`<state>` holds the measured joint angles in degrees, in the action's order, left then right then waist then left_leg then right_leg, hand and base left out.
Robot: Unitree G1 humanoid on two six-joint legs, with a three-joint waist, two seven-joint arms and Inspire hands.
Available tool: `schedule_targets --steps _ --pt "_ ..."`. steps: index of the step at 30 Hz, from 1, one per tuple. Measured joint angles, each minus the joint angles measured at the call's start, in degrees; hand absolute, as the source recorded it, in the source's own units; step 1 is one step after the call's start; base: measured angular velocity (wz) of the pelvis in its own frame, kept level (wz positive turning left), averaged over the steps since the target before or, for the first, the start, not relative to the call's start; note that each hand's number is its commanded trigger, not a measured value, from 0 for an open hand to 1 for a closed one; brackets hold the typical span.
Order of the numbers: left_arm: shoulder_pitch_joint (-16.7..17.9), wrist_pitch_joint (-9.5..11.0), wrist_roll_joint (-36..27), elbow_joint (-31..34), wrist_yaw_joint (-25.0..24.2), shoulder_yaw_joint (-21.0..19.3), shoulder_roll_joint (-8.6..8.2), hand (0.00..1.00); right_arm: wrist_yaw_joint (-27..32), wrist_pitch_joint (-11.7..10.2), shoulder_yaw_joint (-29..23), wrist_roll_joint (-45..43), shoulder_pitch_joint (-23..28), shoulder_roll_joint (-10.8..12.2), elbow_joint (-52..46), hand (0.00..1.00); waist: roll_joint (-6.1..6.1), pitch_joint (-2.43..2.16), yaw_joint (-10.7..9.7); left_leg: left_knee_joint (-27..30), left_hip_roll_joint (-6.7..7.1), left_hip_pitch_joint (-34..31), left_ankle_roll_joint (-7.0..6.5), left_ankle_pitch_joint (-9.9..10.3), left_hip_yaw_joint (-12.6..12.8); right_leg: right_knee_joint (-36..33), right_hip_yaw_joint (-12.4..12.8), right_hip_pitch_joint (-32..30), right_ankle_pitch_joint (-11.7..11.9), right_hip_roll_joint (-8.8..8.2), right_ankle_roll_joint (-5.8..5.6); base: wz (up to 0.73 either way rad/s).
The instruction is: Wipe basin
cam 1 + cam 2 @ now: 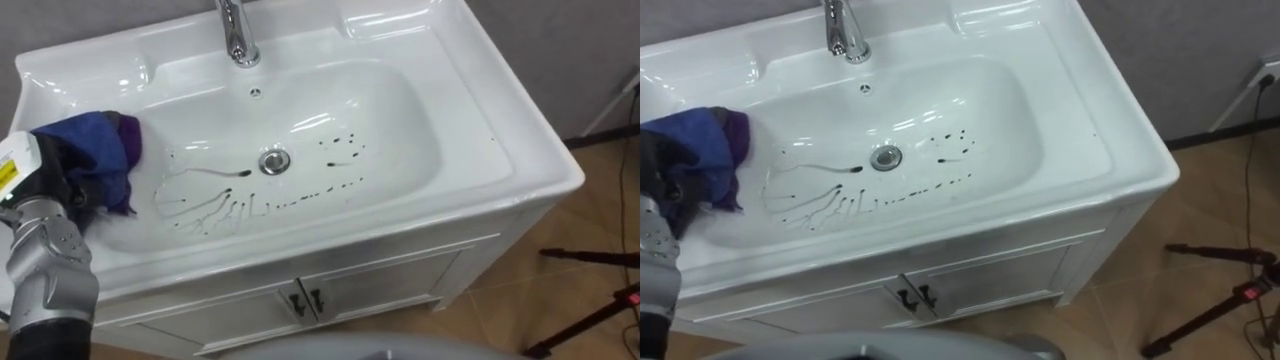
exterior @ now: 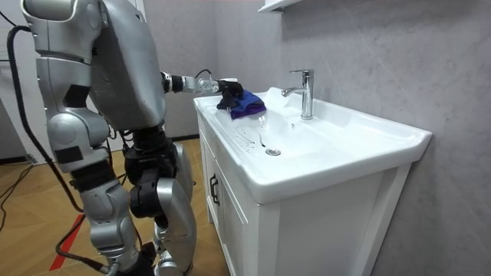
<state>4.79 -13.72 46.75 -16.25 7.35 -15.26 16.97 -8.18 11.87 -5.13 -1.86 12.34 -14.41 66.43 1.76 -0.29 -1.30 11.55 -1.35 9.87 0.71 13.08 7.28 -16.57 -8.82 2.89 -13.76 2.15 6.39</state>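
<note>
Robot stands at the near side of a white cabinet (image 1: 380, 285) holding the basin (image 1: 470, 150). Left arm reaches out over the basin's left end.

Left hand (image 1: 62, 172): fingers clenched round a bunched blue-purple cloth (image 1: 105, 140). The cloth sits on the left rim and the upper slope of the bowl, close beside the dirt.

Dirt: dark streaks (image 1: 215, 205) fan across the bowl floor from left of the drain (image 1: 274, 160), along the near slope. Scattered specks (image 1: 340, 150) lie right of the drain.

Risks, as I judge them:
- Cloth is wadded, so little of it is likely to meet the surface. A pass could drag the streaks into wider smears rather than lift them.
- The marks look wet and runny. A sweep toward the near slope may push them up the wall, not down the drain.
- A loose fold could snag on the drain ring and pull free of the hand.
- Specks on the right call for a long reach. The arm swinging across could knock the faucet (image 1: 237, 35) at the far edge.
- On the curved bowl, the hand's hard parts may scrape if the cloth rides up.
</note>
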Motion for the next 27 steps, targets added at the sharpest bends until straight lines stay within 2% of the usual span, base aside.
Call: schedule_targets --steps 2,5,8,9,11,14,16,19,22,27 --pt "0.03 -0.05 0.00 1.46 0.59 0.07 -0.82 1.00 0.21 -0.70 0.67 0.73 0.02 0.01 -0.01 0.00 -0.12 0.01 -0.11 -0.01 -0.01 -0.45 0.00 0.00 -0.54 0.79 -0.79 0.13 0.16 -0.04 -0.08 0.23" --pt "0.63 0.01 -0.01 5.39 1.05 1.64 -2.97 1.00 0.54 -1.85 1.66 1.64 0.19 0.11 0.33 0.00 -0.72 0.46 -0.15 -0.12 0.01 -0.80 0.00 0.00 -1.51 1.43 -1.52 0.08 0.35 -0.06 -0.23 0.18" --pt "1.02 1.26 -0.05 6.17 1.09 4.50 -4.36 1.00 0.53 -3.26 1.75 1.61 0.05 0.60 0.48 0.00 -1.34 0.79 -0.64 0.02 -0.01 -1.35 0.00 0.00 -2.06 1.95 -2.17 0.03 0.56 -0.19 -0.24 0.04" --pt "1.01 1.99 -0.07 6.17 1.08 5.44 -4.66 1.00 0.50 -3.96 1.79 1.60 -0.25 1.09 1.00 0.00 -1.35 0.76 -1.08 0.14 0.01 -1.52 0.00 0.01 -2.40 2.04 -2.25 0.01 0.56 -0.18 -0.24 0.00" --pt "1.00 3.21 -0.12 6.16 1.06 6.78 -4.79 1.00 0.35 -4.97 2.28 1.39 -1.05 1.59 2.31 0.00 -1.74 0.99 -1.67 0.19 0.01 -1.75 0.00 0.01 -2.63 2.12 -2.29 -0.08 0.56 -0.15 -0.22 0.00" --pt "0.89 5.07 -0.23 6.24 0.99 9.20 -4.97 1.00 -0.61 -5.33 2.85 1.08 -0.87 1.59 2.42 0.00 -1.83 0.77 -2.07 0.21 -0.01 -2.50 0.01 0.01 -2.41 2.07 -2.05 -0.93 0.63 -0.15 -0.11 -0.08" --pt "0.87 5.43 -1.22 7.37 0.90 10.52 -5.05 1.00 -1.15 -6.24 3.97 0.76 -0.62 1.61 2.34 0.00 -1.82 0.72 -3.23 0.19 -0.11 -2.60 0.01 0.01 -1.81 1.74 -1.94 -0.87 0.71 -0.09 -0.03 -0.06" --pt "-0.58 6.34 -1.21 7.89 0.91 11.68 -5.13 1.00 -2.18 -6.87 4.00 -0.64 -0.44 1.62 2.39 0.00 -1.48 0.70 -3.60 0.17 -0.43 -2.29 0.01 0.02 -1.02 1.52 -1.00 -0.90 0.71 0.01 -0.02 -0.15" --pt "-1.40 7.60 -1.16 7.88 0.99 12.09 -5.18 1.00 -2.87 -7.12 4.19 -1.03 -0.49 1.63 2.44 0.00 -1.10 0.79 -4.01 0.06 -0.51 -1.52 0.02 0.02 -0.12 0.86 0.03 -0.87 0.71 0.10 -0.02 -0.19" --pt "-2.16 8.22 -0.46 6.62 1.02 12.69 -5.79 1.00 -3.28 -6.94 5.80 -5.72 -0.29 2.14 2.43 0.00 -1.29 0.95 -5.61 -0.04 -0.59 -1.34 0.03 0.04 0.86 0.79 0.42 -0.64 0.72 0.12 -0.03 -0.06"
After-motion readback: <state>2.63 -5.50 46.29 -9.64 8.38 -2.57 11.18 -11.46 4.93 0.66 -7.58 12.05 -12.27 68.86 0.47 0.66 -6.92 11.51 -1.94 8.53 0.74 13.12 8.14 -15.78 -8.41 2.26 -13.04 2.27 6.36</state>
